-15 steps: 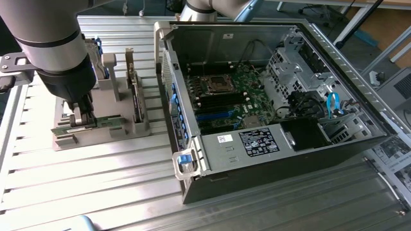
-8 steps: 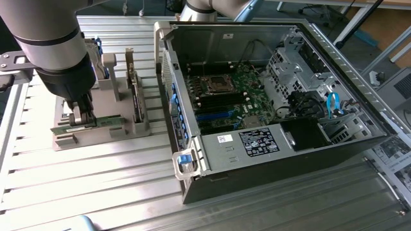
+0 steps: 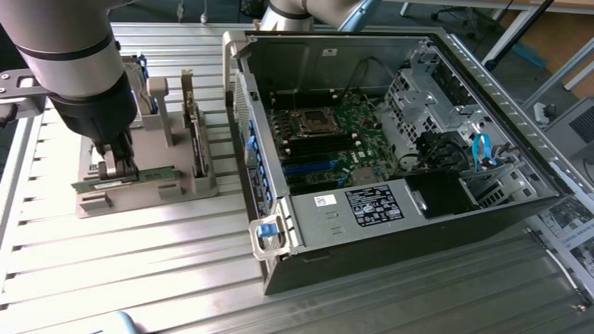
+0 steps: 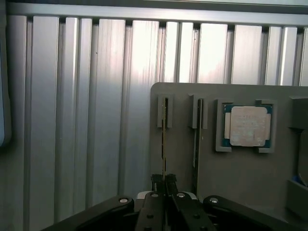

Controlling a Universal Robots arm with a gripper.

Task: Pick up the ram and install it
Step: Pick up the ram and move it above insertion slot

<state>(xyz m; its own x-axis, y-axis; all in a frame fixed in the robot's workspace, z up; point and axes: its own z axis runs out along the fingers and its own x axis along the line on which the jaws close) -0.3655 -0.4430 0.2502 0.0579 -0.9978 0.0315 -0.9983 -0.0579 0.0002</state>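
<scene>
Your pincer point(image 3: 119, 167) is lowered over the grey holder point(image 3: 186, 189) that stands on the slatted metal tabletop point(image 3: 139, 264), at the exterior view's left. Its two fingers are nearly together and pinch the upper edge of the ram point(image 3: 150, 174), so you have a closed grip on the thin board.

The ram is the green stick held on edge in the air above the holder's slot that lies nearest the camera in the exterior view. In the wrist view you see the ram point(image 4: 164, 139) edge-on as a thin line. It runs from the pincer point(image 4: 164, 185) to the small grey bracket at its far end. It is already lifted out of the slot.

Just beside it, a second stick point(image 4: 197, 144) stands parallel in the next slot. Further along the holder point(image 4: 240, 178), a square silver processor point(image 4: 248, 126) lies flat in its pocket.

The open computer case point(image 3: 506, 94) lies on the tabletop at the exterior view's right, well apart from the pincer, with the motherboard point(image 3: 343, 132) exposed inside.
</scene>
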